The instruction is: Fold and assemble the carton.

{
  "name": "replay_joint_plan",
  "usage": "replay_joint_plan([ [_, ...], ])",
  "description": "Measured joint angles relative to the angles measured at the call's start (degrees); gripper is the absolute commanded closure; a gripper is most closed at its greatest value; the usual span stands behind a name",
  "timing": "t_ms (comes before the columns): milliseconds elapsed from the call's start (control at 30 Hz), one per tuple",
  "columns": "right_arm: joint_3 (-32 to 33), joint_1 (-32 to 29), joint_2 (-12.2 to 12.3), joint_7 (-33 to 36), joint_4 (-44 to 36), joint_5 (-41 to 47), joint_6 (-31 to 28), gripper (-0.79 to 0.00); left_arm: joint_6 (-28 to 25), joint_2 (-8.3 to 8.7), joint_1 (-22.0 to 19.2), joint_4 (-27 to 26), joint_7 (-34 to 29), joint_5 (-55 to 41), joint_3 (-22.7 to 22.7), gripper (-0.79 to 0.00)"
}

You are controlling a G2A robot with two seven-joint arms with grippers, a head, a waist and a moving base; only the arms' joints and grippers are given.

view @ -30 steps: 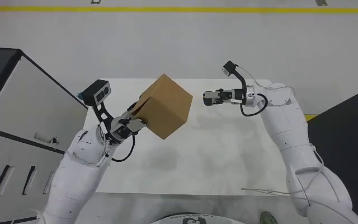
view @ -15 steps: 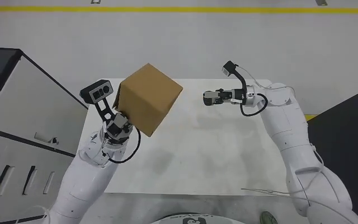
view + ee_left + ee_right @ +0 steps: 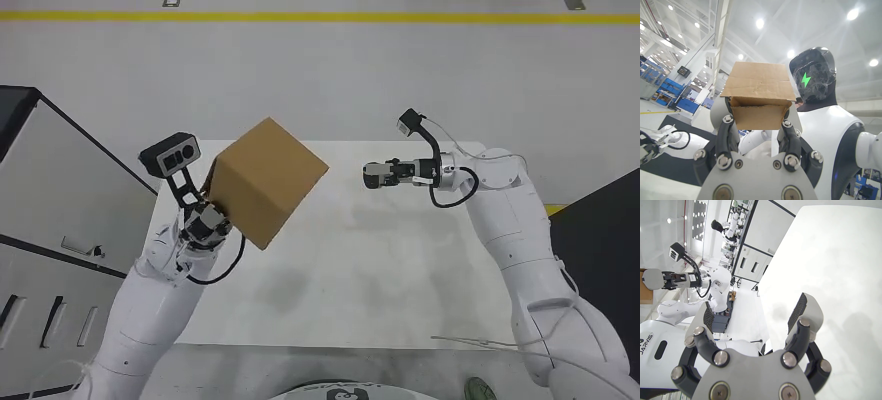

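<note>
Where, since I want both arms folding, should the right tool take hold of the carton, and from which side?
Likely the carton's closed end, away from the left tool, gripped across its narrow width. The faces seen from above are closed, and the left tool holds the open end. Bring the open right tool in from its own side, over the table.
</note>
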Motion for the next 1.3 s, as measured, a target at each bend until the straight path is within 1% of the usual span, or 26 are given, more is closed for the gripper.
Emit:
replay_joint_plan([
  [100, 0.00, 0.00, 0.00, 0.00, 0.00, 0.00, 0.00, -0.785, 0.00, -0.67, -0.51, -0.86, 0.15, 10.01, -3.62, 0.000],
  [133, 0.00, 0.00, 0.00, 0.00, 0.00, 0.00, 0.00, -0.785, 0.00, -0.99, -0.61, -1.68, 0.61, 14.75, -5.16, 0.000],
  [200, 0.00, 0.00, 0.00, 0.00, 0.00, 0.00, 0.00, -0.785, 0.00, -1.56, -0.70, -3.50, 2.72, 21.63, -7.15, 0.000],
  [233, 0.00, 0.00, 0.00, 0.00, 0.00, 0.00, 0.00, -0.785, 0.00, -1.94, -0.87, -5.09, 4.42, 26.67, -8.44, 0.000],
  [300, 0.00, 0.00, 0.00, 0.00, 0.00, 0.00, 0.00, -0.785, 0.00, -2.26, -0.78, -6.25, 7.31, 33.15, -9.43, 0.000],
  [367, 0.00, 0.00, 0.00, 0.00, 0.00, 0.00, 0.00, -0.785, 0.00, -2.28, -0.73, -6.25, 7.44, 35.74, -9.45, 0.000],
  [500, 0.00, 0.00, 0.00, 0.00, 0.00, 0.00, 0.00, -0.785, 0.00, -2.20, -1.00, -6.57, 6.32, 33.28, -9.65, 0.000],
  [600, 0.00, 0.00, 0.00, 0.00, 0.00, 0.00, 0.00, -0.785, 0.00, -2.11, -2.70, -9.32, 6.24, 39.00, -11.00, 0.000],
  [667, 0.00, 0.00, 0.00, 0.00, 0.00, 0.00, 0.00, -0.785, 0.00, -1.84, -4.78, -11.95, 5.30, 46.54, -12.10, 0.000],
  [733, 0.00, 0.00, 0.00, 0.00, 0.00, 0.00, 0.00, -0.785, 0.00, -1.54, -6.48, -13.62, 4.02, 53.27, -11.89, 0.000],
  [800, 0.00, 0.00, 0.00, 0.00, 0.00, 0.00, 0.00, -0.785, 0.00, -1.06, -8.01, -14.96, 4.26, 58.42, -11.00, 0.000],
  [833, 0.00, 0.00, 0.00, 0.00, 0.00, 0.00, 0.00, -0.785, 0.00, -0.61, -8.92, -15.44, 4.62, 61.49, -10.14, 0.000],
  [900, 0.00, 0.00, 0.00, 0.00, 0.00, 0.00, 0.00, -0.785, 0.00, 0.16, -9.96, -15.35, 6.29, 64.69, -8.82, 0.000],
  [967, 0.00, 0.00, 0.00, 0.00, 0.00, 0.00, 0.00, -0.785, 0.00, 1.28, -11.18, -15.18, 7.31, 68.68, -7.52, 0.000],
  [1033, 0.00, 0.00, 0.00, 0.00, 0.00, 0.00, 0.00, -0.785, 0.00, 1.65, -11.41, -14.89, 8.12, 70.28, -7.22, 0.000],
  [1233, 0.00, 0.00, 0.00, 0.00, 0.00, 0.00, 0.00, -0.785, 0.00, 1.60, -11.26, -15.28, 8.85, 70.49, -7.19, 0.000],
  [1300, 0.00, 0.00, 0.00, 0.00, 0.00, 0.00, 0.00, -0.785, 0.00, 1.72, -11.49, -15.74, 9.87, 73.46, -7.22, 0.000],
])
